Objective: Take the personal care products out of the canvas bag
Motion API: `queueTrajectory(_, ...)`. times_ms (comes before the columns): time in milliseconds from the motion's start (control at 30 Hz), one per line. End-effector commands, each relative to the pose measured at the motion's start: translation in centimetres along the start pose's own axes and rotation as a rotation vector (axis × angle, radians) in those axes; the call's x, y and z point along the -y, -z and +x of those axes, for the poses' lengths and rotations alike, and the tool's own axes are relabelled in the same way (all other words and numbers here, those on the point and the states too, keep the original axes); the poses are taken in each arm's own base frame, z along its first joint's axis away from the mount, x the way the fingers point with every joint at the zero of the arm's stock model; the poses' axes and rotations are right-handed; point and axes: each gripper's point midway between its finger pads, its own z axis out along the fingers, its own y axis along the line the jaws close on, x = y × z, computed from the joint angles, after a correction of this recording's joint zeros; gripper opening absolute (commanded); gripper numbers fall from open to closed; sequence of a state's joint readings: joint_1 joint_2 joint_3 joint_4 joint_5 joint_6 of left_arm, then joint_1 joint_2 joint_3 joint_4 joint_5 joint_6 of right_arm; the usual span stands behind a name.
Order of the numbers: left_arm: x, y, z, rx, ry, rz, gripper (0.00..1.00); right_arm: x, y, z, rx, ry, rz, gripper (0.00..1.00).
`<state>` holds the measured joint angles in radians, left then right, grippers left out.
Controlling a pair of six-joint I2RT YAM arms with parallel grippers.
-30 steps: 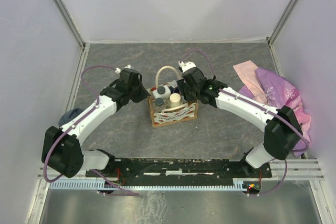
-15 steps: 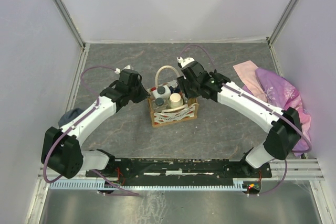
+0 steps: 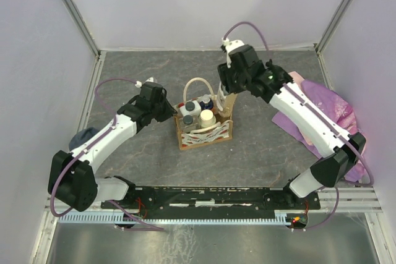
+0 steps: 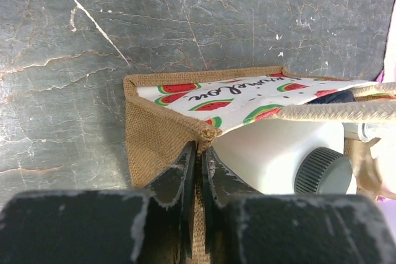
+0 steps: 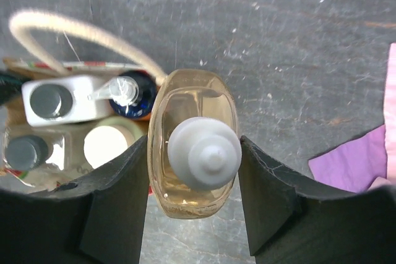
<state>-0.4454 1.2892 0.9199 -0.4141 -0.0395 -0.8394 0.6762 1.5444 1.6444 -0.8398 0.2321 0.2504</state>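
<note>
Right wrist view: the right end effector is part closed on the tan bottle's broad faces below its white cap, lifting it out of the bag, whose loop handle arcs just left of it. The bottle looks rigid, smooth and liquid-filled, so likely fairly heavy and slippery; gripping its flat faces high seems sound. The left end effector is pinched tight on the soft bag's burlap corner, and bare counter lies open right of the right end effector, short of the purple cloth.
</note>
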Motion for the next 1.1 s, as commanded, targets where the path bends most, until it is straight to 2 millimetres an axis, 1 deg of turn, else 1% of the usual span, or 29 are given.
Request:
queueTrajectory(0,-1.9,0.7,1.5,-0.050,-0.019,-0.058,0.13,4.8,4.6,-7.7,0.237,-0.095,0.089,0.32)
queueTrajectory(100,-1.8,1.0,1.4,-0.050,-0.022,-0.056,0.14,6.9,5.1,-8.2,0.245,-0.119,0.122,0.33)
queueTrajectory(133,-1.8,1.1,1.4,-0.051,-0.023,-0.055,0.14,7.4,5.0,-8.1,0.242,-0.128,0.130,0.34)
queueTrajectory(200,-1.8,1.2,1.4,-0.049,-0.025,-0.052,0.14,7.8,3.9,-7.6,0.217,-0.155,0.114,0.35)
queueTrajectory(300,-1.6,0.9,1.8,-0.063,-0.018,-0.037,0.14,8.1,1.2,-6.0,0.149,-0.180,0.105,0.35)
queueTrajectory(400,-1.3,0.8,2.1,-0.077,-0.008,-0.017,0.15,8.4,-2.0,-3.7,0.069,-0.198,0.126,0.35)
queueTrajectory(533,-1.1,1.1,2.0,-0.073,-0.010,-0.007,0.16,8.7,-5.5,-0.3,-0.010,-0.215,0.155,0.35)
queueTrajectory(600,-1.0,1.2,2.0,-0.072,-0.013,-0.003,0.16,8.8,-7.0,1.3,-0.030,-0.232,0.163,0.35)
queueTrajectory(667,-1.0,1.2,2.0,-0.078,-0.016,-0.001,0.16,8.7,-8.1,2.6,-0.042,-0.253,0.168,0.35)
queueTrajectory(700,-1.0,1.2,2.1,-0.081,-0.018,0.001,0.16,8.8,-8.3,3.1,-0.043,-0.257,0.174,0.35)
queueTrajectory(733,-1.0,1.3,2.2,-0.082,-0.017,0.002,0.16,9.0,-8.3,3.3,-0.038,-0.259,0.183,0.37)
queueTrajectory(767,-1.1,1.3,2.2,-0.082,-0.017,0.003,0.16,9.1,-8.2,3.6,-0.038,-0.259,0.192,0.40)
queueTrajectory(833,-1.2,1.2,2.3,-0.082,-0.015,0.004,0.16,9.9,-7.8,4.0,-0.043,-0.249,0.232,0.42)
queueTrajectory(1067,-1.1,0.6,3.0,-0.105,0.002,0.019,0.17,12.7,-6.7,4.7,-0.044,-0.182,0.381,0.36)
